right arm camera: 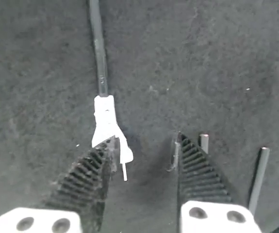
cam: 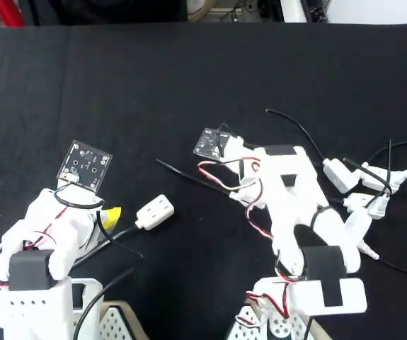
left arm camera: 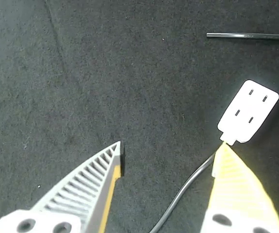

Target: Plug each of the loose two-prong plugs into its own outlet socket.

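A white outlet socket (cam: pixel 155 211) with two pairs of slots lies left of centre on the black table, its black cable running back toward the left arm. My left gripper (left arm camera: pixel 171 146) is open just short of the socket (left arm camera: pixel 248 111). Its yellow finger (left arm camera: pixel 231 179) stops short of the socket's cable end, and that yellow finger (cam: pixel 112 213) also shows from above. My right gripper (right arm camera: pixel 144 143) is open low over the table. A small white two-prong plug (right arm camera: pixel 107 126) lies against the tip of one black finger (right arm camera: pixel 88 179), its black cable (right arm camera: pixel 96 43) leading away.
More white plug pieces (cam: pixel 341 175) (cam: pixel 382 178) (cam: pixel 367 204) with black cables lie bunched at the right edge, beside the right arm (cam: pixel 288 191). A thin black cable (cam: pixel 189 177) crosses the table's middle. The far half of the table is bare cloth.
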Controlling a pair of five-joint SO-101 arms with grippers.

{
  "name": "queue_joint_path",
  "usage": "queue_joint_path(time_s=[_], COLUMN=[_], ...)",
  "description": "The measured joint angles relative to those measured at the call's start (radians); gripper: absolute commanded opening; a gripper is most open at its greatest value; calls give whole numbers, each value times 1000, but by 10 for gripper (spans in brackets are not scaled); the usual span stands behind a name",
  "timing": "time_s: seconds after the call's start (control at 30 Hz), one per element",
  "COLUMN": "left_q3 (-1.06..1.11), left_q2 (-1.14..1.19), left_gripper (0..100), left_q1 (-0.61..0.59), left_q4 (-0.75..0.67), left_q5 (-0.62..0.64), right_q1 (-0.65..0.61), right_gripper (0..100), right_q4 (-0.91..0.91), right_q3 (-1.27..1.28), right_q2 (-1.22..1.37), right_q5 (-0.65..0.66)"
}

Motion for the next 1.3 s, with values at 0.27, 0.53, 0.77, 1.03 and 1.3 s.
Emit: queue_joint_path(time_s=[0.27, 0.53, 0.77, 1.03, 1.3], left_q3=[0, 0, 0, 0, 0], left_q2=[0, 0, 0, 0, 0], left_gripper=[300, 300, 300, 300, 300], left_q1=[0, 0, 0, 0, 0], left_q4=[0, 5, 20, 31, 31], left_q5=[0, 0, 0, 0, 0], right_q1=[-9, -40, -66, -100, -153], right_gripper=[177, 177, 177, 177, 177], right_q4=[43, 98, 74, 178, 321], right_q3=[-9, 92, 173, 178, 164], right_q2=[20, -98, -157, -236, -330], right_q5=[14, 14, 3, -98, -161])
